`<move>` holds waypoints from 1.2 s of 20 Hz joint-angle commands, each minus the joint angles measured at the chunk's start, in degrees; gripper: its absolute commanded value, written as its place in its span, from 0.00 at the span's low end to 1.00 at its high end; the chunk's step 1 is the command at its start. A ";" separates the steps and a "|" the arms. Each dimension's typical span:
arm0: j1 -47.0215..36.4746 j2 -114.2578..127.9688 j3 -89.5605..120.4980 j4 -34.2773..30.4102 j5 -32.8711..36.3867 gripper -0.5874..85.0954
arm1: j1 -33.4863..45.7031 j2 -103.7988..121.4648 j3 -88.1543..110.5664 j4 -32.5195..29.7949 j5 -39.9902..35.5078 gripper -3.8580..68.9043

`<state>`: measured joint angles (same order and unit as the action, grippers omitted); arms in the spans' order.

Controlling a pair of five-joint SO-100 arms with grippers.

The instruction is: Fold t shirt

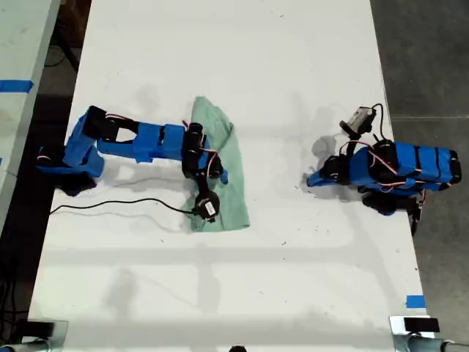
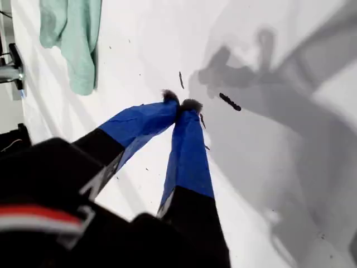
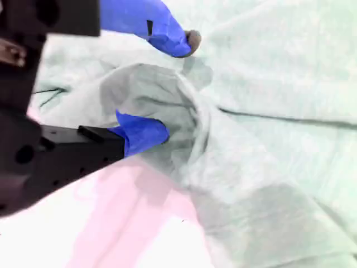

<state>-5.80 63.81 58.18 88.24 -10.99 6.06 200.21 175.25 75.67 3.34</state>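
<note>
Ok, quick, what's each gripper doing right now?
My first gripper: shut, empty, tips over the bare table.
My second gripper: open, jaws straddling a raised fold of the t shirt.

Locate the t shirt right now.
The t shirt lies left of centre in the exterior view, on the white table, under my second pincer.

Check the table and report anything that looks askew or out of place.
The t shirt lies crumpled and bunched rather than flat, a raised fold sitting between the open fingers of my second claw. My first claw rests shut on bare table. Nothing looks damaged.
</note>
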 commanded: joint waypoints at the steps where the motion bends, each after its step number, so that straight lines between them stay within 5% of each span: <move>1: -1.41 9.76 3.25 3.08 1.14 0.23 | -0.09 0.70 2.99 0.35 0.44 0.08; 2: -1.41 12.92 5.63 3.16 0.97 0.23 | 0.00 0.70 2.99 0.35 0.35 0.08; 4: -1.67 22.24 15.56 3.16 -2.11 0.01 | -0.09 0.70 2.99 0.35 0.35 0.08; 6: -1.76 36.83 32.34 2.11 -6.42 0.01 | -0.26 0.70 2.99 0.35 0.26 0.08; 10: 0.26 81.12 80.68 -17.05 -11.25 0.01 | -0.18 0.70 2.99 0.35 0.26 0.08; 13: -0.97 116.28 109.42 -27.07 -7.38 0.01 | -0.09 0.70 2.99 0.35 0.35 0.08; 18: -5.45 143.00 116.63 -21.80 -1.05 0.02 | -0.09 0.70 2.99 0.35 0.62 0.08; 24: -2.90 142.73 121.64 -25.58 -1.49 0.06 | -0.35 0.70 2.99 0.35 0.44 0.08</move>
<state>-10.37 206.10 180.18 64.51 -12.30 6.06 200.21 175.25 75.67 3.34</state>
